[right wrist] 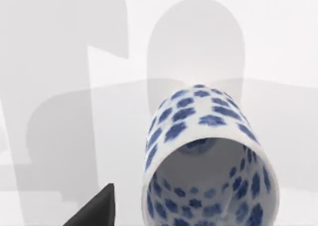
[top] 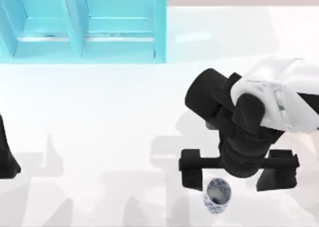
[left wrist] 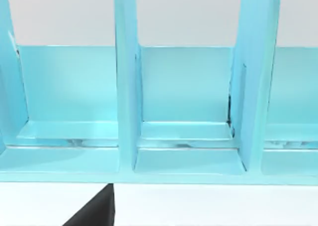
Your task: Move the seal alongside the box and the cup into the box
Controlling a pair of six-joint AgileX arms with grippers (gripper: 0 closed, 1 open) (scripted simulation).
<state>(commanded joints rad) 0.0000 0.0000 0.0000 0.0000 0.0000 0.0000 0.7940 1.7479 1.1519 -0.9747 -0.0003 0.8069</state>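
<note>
The cup (top: 217,196), white with blue spots, stands near the table's front edge, right of centre. My right gripper (top: 234,176) hovers over it, open, with its two dark fingers spread wide. The cup sits just in front of the gap, nearer the left finger (top: 192,174). The right wrist view looks into the open mouth of the cup (right wrist: 208,161), with one dark fingertip (right wrist: 94,208) beside it and apart from it. The turquoise box (top: 84,32), split by dividers, stands at the back left. The seal is out of view. My left arm (top: 6,154) is parked at the left edge.
The left wrist view faces the box (left wrist: 184,112), whose upright dividers (left wrist: 126,82) separate open compartments, and shows one dark fingertip (left wrist: 94,213). White tabletop (top: 99,117) stretches between the box and the cup.
</note>
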